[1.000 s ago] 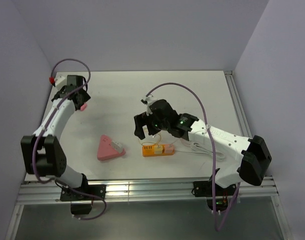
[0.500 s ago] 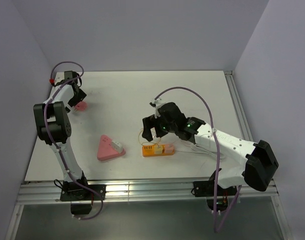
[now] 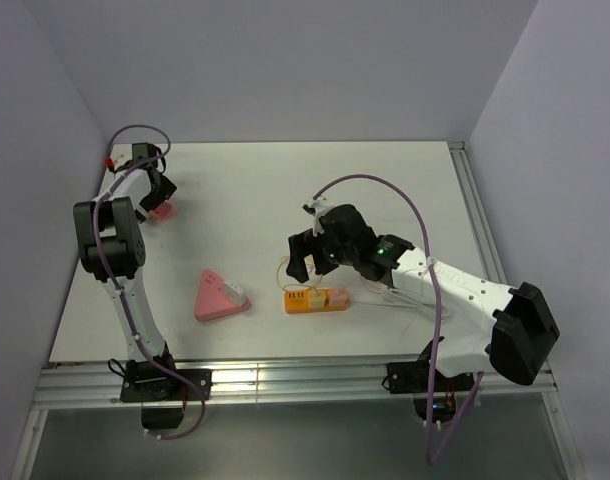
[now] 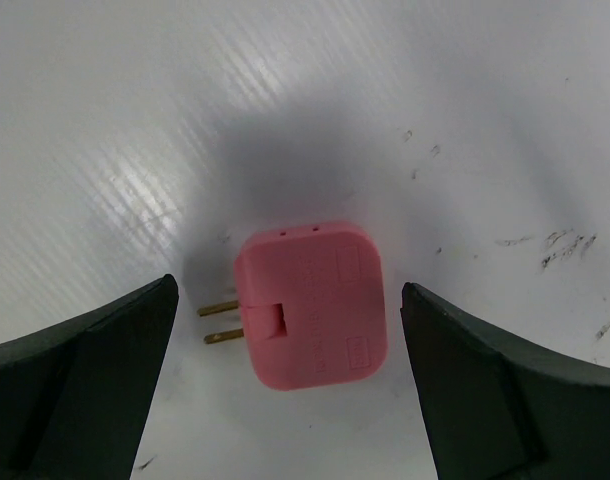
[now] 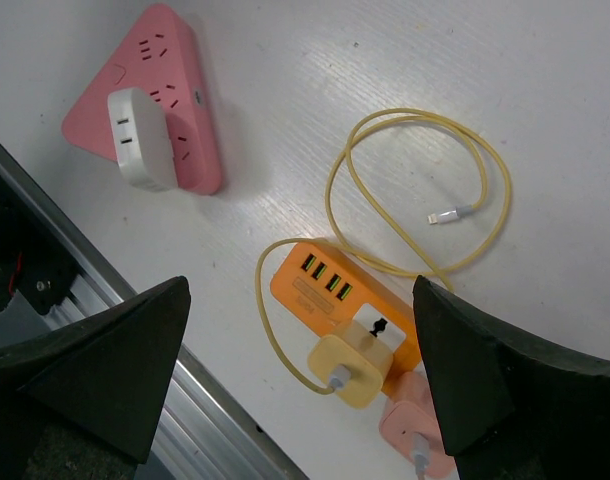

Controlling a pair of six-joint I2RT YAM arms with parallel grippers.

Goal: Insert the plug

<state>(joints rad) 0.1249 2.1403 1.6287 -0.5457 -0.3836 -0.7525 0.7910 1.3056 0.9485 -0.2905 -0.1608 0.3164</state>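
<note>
A pink plug [image 4: 310, 305] with two brass prongs pointing left lies flat on the table, far left in the top view [image 3: 163, 211]. My left gripper [image 4: 287, 292] hangs open right above it, one finger on each side, touching nothing. An orange power strip [image 5: 330, 290] with several USB ports and one free white socket lies near the table's front [image 3: 315, 300]. My right gripper [image 5: 300, 290] hovers open above that strip [image 3: 307, 258], holding nothing.
A yellow charger [image 5: 350, 370] and a pink charger [image 5: 415, 435] sit in the orange strip, with a yellow cable [image 5: 415, 190] looped beside it. A pink triangular power strip [image 3: 217, 296] carries a white adapter [image 5: 135, 135]. The metal front rail [image 3: 285, 380] runs close by.
The left arm has folded upright and its gripper has come in over the pink plug. The right gripper has shifted slightly right, over the orange strip. Both stay open.
</note>
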